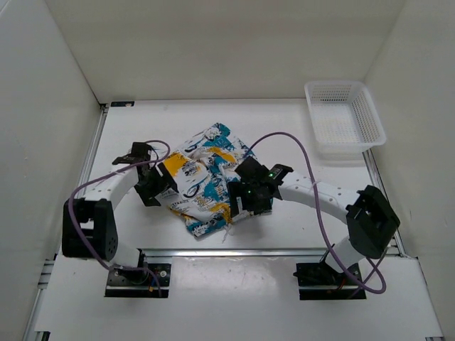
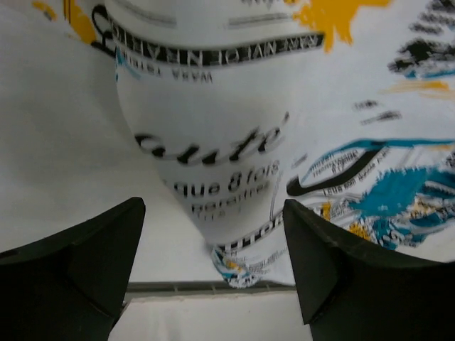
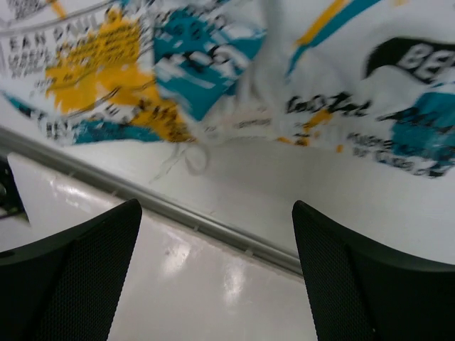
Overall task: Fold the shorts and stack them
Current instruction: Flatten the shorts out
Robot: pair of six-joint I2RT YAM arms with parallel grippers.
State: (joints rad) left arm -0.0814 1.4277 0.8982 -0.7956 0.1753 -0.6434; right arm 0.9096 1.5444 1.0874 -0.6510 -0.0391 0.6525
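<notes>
Shorts [image 1: 202, 174] lie crumpled mid-table [image 1: 277, 231], between both arms. Left gripper [image 1: 165, 188] at their left edge, fingers spread, holding nothing. Right gripper [image 1: 240, 206] at their right edge, fingers also spread and empty.

Shorts [image 1: 202, 177]: soft, crumpled printed cloth. Basket [image 1: 333, 85]: white plastic mesh. Desk [image 1: 277, 121]: smooth, glossy white, with a metal rail [image 3: 213, 226]. Jaws: matt black, finely textured.

white table [image 1: 277, 117] bears crumpled shorts [image 1: 202, 174] and a mesh basket [image 1: 343, 125].
</notes>
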